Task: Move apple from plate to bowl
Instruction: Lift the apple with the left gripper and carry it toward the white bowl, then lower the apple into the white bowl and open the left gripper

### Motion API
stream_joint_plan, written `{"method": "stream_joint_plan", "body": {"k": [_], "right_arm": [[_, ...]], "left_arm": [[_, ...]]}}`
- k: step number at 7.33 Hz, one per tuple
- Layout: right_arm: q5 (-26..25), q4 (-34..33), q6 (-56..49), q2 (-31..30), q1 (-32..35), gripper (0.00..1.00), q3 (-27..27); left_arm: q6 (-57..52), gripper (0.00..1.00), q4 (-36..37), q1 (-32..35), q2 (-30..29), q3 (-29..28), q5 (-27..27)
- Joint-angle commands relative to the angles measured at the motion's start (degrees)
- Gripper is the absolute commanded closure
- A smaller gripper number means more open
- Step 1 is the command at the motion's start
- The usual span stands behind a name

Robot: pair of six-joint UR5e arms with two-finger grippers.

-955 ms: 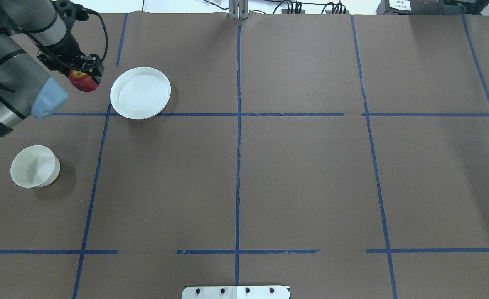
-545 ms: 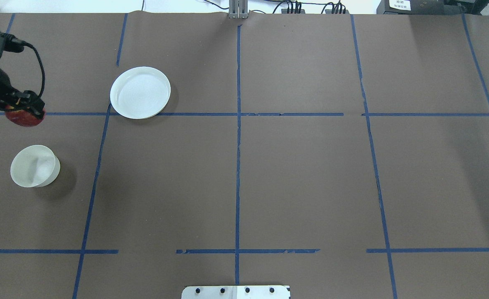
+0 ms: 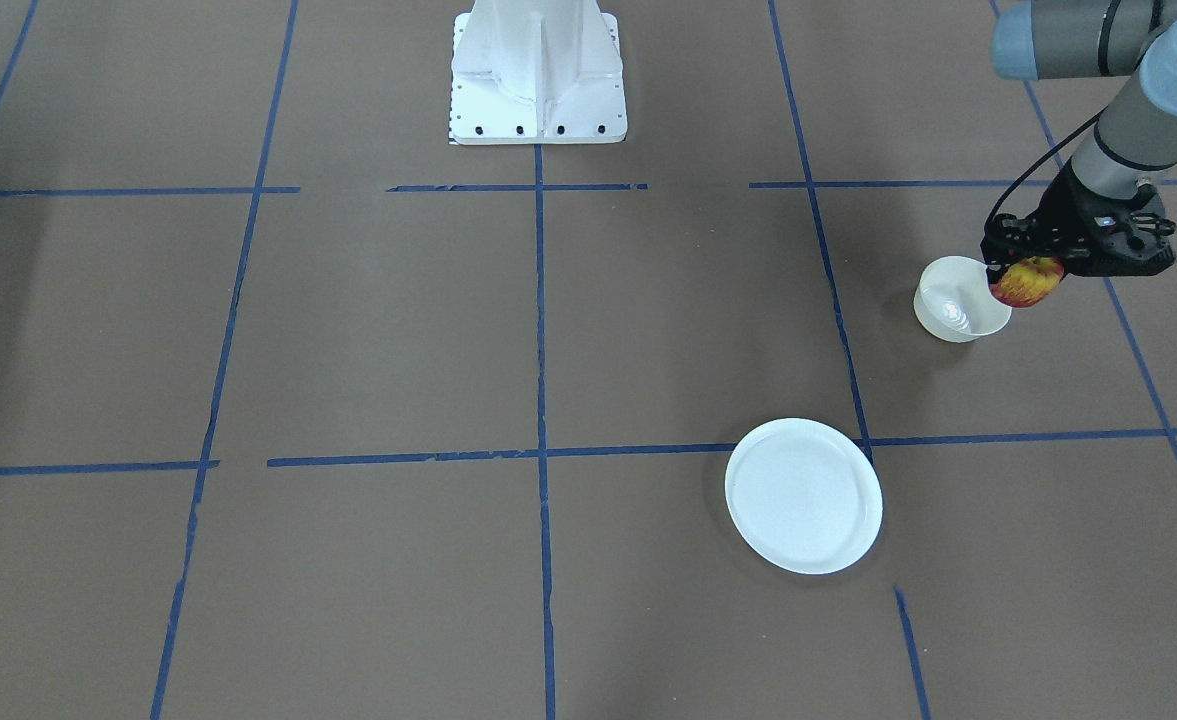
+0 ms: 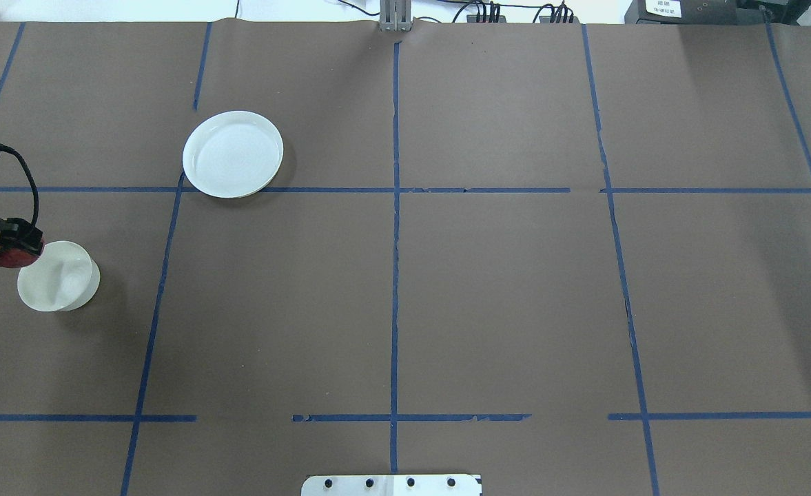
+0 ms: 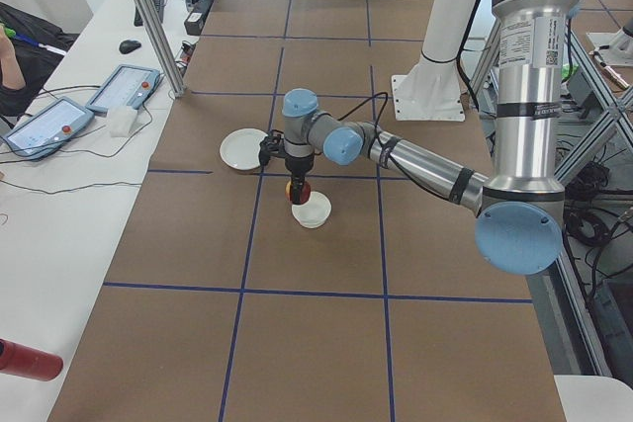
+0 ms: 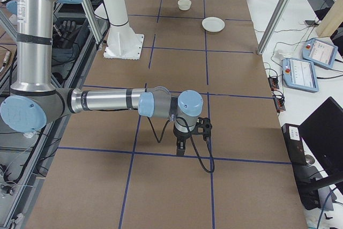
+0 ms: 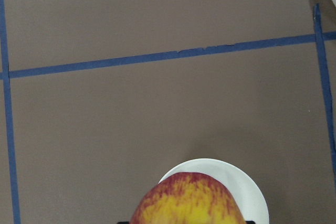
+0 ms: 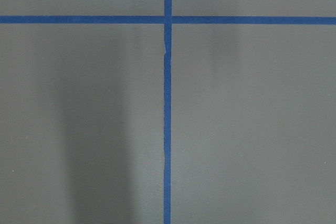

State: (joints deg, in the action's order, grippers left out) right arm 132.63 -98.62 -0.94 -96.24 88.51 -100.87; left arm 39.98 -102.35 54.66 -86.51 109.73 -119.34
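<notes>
My left gripper (image 3: 1028, 272) is shut on the red and yellow apple (image 3: 1024, 283) and holds it in the air just over the outer edge of the small white bowl (image 3: 953, 305). In the overhead view the gripper (image 4: 7, 242) and apple (image 4: 2, 257) are at the left edge, touching the bowl's (image 4: 60, 277) left rim in the image. The left wrist view shows the apple (image 7: 186, 200) with the bowl (image 7: 249, 192) right under it. The flat white plate (image 3: 804, 496) (image 4: 233, 153) is bare. My right gripper (image 6: 182, 146) shows only in the exterior right view, low over the table; I cannot tell if it is open or shut.
Brown paper with blue tape lines (image 4: 395, 241) covers the table. The robot's white base (image 3: 538, 70) stands at the table's robot side. Tablets (image 5: 124, 88) lie on the side bench beyond the table.
My left gripper carried the apple from beside the plate toward the robot and to the left, ending at the bowl's edge. The plate and the bowl have not moved.
</notes>
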Motion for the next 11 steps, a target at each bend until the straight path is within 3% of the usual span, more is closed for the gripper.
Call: {"method": "stream_joint_plan", "body": {"k": [1,3,4,5,6,8,10,11], "right_arm": [[0.00,0.00,0.06,0.00,0.00,0.00,-0.03],[0.00,0.00,-0.03,0.00,0.00,0.00,-0.03],[0.00,0.00,-0.03,0.00,0.00,0.00,-0.03],[0.00,0.00,-0.03,0.00,0.00,0.00,0.06],[0.00,0.00,-0.03,0.00,0.00,0.00,-0.03],[0.00,0.00,-0.03,0.00,0.00,0.00,-0.03],[0.00,0.00,-0.03,0.00,0.00,0.00,-0.03],[0.00,0.00,0.06,0.00,0.00,0.00,0.06]], "left_arm": [[4.49,0.94,-5.13,-4.64,0.46,-2.86,0.34],[4.85,0.94,-5.22,-5.53,0.29,-4.08,0.25],[4.50,0.82,-5.31,-5.62,-0.06,-4.61,0.25],[4.24,0.09,-5.31,-5.62,-0.93,-6.18,0.25],[4.15,0.00,-5.40,-5.53,-1.03,-6.20,-0.10],[3.97,0.00,-5.49,-5.45,-1.12,-5.33,-0.28],[3.97,0.00,-3.56,-4.14,-0.85,0.11,-0.45],[2.06,0.00,-0.60,-0.21,-1.12,1.26,-0.45]]}}
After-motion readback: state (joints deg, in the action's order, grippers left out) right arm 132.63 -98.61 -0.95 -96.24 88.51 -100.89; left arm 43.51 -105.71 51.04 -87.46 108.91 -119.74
